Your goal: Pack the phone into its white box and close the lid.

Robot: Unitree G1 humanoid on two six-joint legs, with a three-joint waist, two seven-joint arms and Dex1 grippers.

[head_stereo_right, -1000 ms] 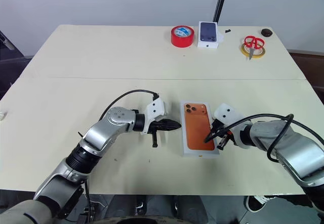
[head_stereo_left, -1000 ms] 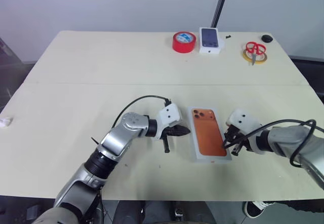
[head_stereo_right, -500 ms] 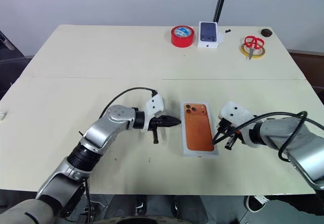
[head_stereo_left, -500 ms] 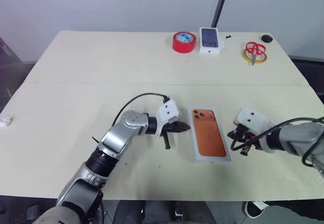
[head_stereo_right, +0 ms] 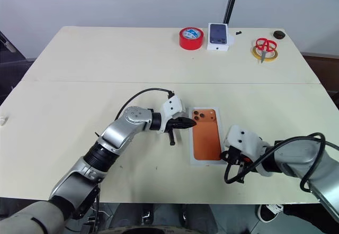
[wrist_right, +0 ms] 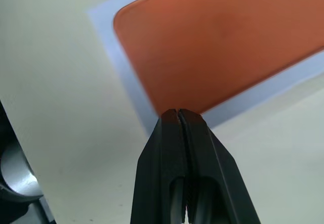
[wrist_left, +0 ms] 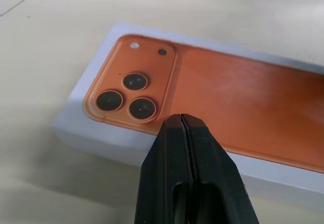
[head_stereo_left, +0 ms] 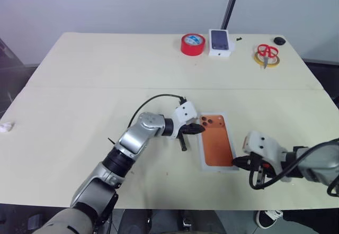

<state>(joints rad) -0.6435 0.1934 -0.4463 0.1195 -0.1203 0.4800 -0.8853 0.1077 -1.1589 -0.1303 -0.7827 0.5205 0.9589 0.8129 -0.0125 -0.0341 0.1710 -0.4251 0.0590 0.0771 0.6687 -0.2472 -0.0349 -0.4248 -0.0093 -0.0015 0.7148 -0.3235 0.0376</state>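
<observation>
The slim copper-orange phone (head_stereo_left: 215,140) is pictured lens-side up on the lid of the closed white box (head_stereo_left: 203,157), just ahead of the left gripper (head_stereo_left: 199,129), whose fingers are pressed shut and empty at the camera corner. The right gripper (head_stereo_left: 237,162), likewise shut and empty, sits at the opposite end. The lid is best nudged flush from both ends with light pressure. The lid is on the box.

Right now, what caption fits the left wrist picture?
Shut black left end effector hovering by the lens corner of the slim copper-orange phone pictured on the lid of the closed white box.
</observation>
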